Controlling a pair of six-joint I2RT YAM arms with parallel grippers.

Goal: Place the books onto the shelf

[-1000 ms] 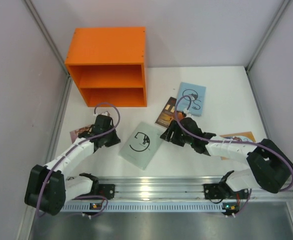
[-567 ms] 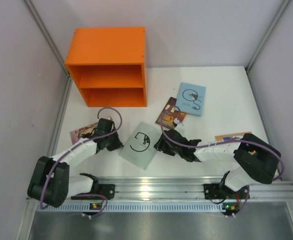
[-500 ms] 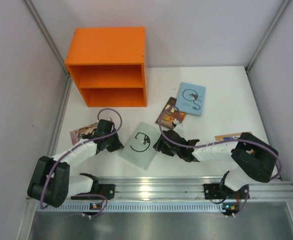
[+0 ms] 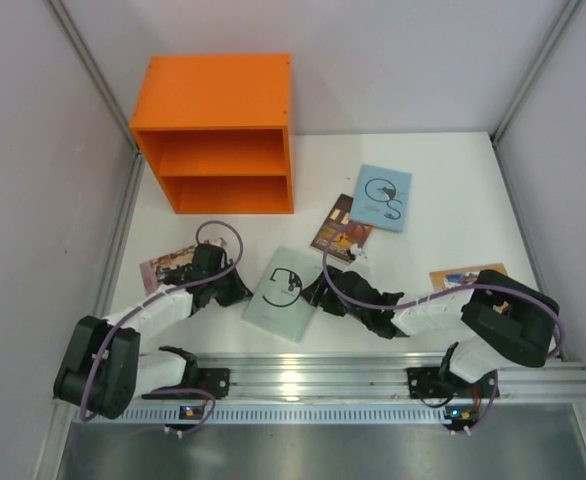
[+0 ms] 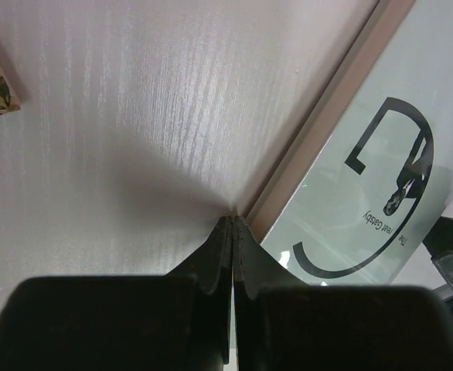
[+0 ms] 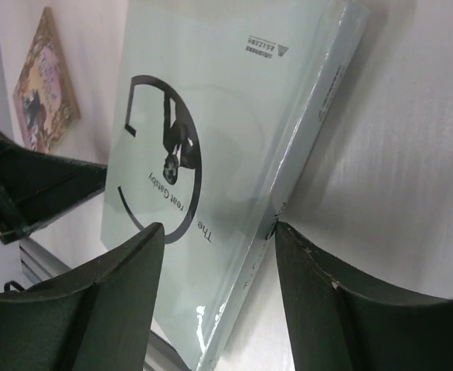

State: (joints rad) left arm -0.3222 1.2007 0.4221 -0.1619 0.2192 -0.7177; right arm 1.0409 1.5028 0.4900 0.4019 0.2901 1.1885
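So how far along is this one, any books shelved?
Nothing done: the shelf is empty. In hand: the right gripper, open, straddles the near pale book's right edge; the shut left gripper sits at its left edge. Left: all five, counting the blue book, brown book, pinkish book and orange book.

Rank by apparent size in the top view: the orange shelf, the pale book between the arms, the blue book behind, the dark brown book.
1. orange shelf
2. pale book between the arms
3. blue book
4. dark brown book, though it is partly covered, so its place after the blue book is unsure.
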